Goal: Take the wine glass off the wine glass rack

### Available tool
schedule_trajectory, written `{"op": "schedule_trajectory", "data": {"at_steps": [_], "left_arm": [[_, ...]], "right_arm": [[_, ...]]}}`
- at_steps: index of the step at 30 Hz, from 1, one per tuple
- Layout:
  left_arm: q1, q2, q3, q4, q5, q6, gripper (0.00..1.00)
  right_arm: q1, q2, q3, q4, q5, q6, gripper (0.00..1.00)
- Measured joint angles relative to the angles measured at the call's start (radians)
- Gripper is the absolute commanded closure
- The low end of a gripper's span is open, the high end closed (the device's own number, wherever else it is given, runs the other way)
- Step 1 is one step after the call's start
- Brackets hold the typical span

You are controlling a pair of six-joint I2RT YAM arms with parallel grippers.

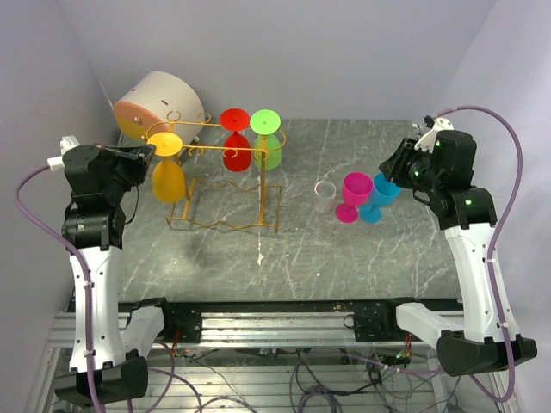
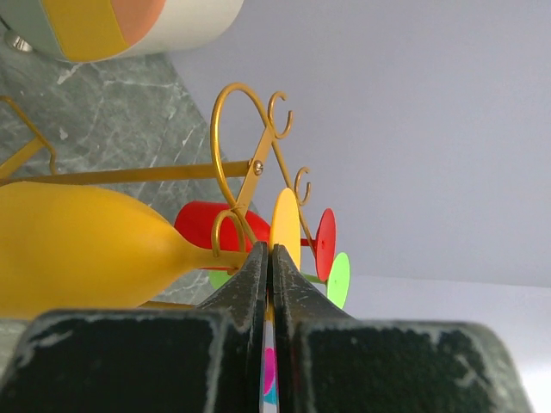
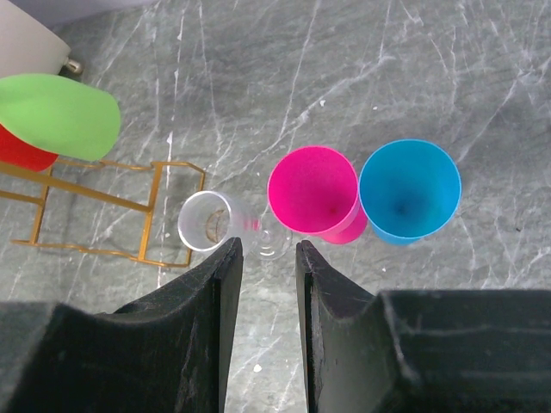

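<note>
At nine o'clock on the rack (image 1: 258,194), our left gripper (image 2: 268,251) pinches the yellow wine glass (image 2: 77,245) to unhook it; right gripper (image 3: 267,248) half-open, empty.

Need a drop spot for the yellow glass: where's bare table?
Most room: the near strip of table between the rack and the front edge, running right past the glasses. Also free: far right, behind the pink glass and blue glass. Tighter: gap between rack and clear glass. Crowded: far left, drum behind rack, yellow glass hanging there.
</note>
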Motion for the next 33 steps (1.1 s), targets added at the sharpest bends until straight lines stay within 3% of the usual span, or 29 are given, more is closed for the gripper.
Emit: {"op": "schedule_trajectory", "data": {"at_steps": [12, 33], "left_arm": [[0.0, -0.115, 0.01, -0.084, -0.017, -0.035, 0.93], [0.0, -0.126, 0.047, -0.209, -0.051, 0.012, 0.93]], "right_arm": [[0.0, -0.009, -0.009, 0.002, -0.011, 0.006, 0.69], [0.0, -0.023, -0.005, 0.001, -0.033, 0.013, 0.69]]}}
